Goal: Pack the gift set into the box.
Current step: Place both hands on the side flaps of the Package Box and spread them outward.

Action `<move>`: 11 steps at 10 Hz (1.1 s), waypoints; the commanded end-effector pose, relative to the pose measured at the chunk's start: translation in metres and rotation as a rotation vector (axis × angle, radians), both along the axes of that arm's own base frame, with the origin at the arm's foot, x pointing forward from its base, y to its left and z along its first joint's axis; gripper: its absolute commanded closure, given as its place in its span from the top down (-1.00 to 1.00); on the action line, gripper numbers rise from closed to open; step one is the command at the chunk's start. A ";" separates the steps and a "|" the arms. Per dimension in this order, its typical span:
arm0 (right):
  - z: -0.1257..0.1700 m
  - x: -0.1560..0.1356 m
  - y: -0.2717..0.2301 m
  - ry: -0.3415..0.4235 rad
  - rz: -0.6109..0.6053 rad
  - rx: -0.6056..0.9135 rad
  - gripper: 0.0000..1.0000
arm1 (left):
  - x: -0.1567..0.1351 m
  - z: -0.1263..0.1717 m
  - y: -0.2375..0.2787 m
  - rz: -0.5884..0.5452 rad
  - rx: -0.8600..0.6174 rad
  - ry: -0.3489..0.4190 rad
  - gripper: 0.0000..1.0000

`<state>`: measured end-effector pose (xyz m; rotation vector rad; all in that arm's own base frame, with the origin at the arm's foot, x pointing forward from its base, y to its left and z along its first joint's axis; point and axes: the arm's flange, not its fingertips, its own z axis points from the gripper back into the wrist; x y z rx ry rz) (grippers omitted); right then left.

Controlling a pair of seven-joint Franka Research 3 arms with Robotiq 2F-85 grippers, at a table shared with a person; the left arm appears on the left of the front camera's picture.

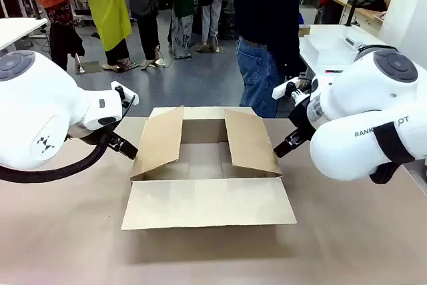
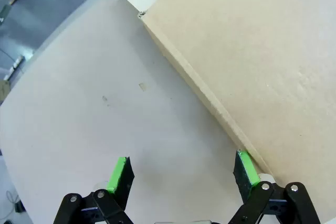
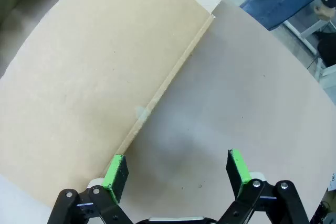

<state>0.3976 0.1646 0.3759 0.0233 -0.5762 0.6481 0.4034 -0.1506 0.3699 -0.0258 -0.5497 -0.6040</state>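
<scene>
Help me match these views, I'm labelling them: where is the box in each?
Front view: the box sits mid-table, flaps open.
Left wrist view: the box covers the upper right.
Right wrist view: the box covers the upper left.
Shared landmark: the pale table under it.

Grey floor (image 1: 200,78), white side tables (image 1: 330,48), people (image 1: 107,5) standing beyond

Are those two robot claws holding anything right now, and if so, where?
Nothing is held. Both sets of jaws stand open and empty, one beside each raised side flap of the cardboard box.
</scene>
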 end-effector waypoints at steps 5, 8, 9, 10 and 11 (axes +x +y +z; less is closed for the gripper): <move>0.000 0.000 0.000 -0.001 0.000 0.000 1.00 | 0.000 0.000 -0.001 -0.001 0.000 -0.001 1.00; 0.000 0.000 0.000 -0.001 0.000 0.000 1.00 | 0.000 0.000 -0.001 -0.001 0.000 -0.001 1.00; 0.000 0.000 0.000 -0.001 0.000 0.000 1.00 | 0.000 0.000 -0.001 -0.001 0.000 -0.001 1.00; 0.000 0.000 0.000 -0.001 0.000 0.000 1.00 | 0.000 0.000 -0.001 -0.001 0.000 -0.001 1.00; 0.000 0.000 0.000 -0.001 0.000 0.000 1.00 | 0.000 0.000 -0.001 -0.001 0.000 -0.001 1.00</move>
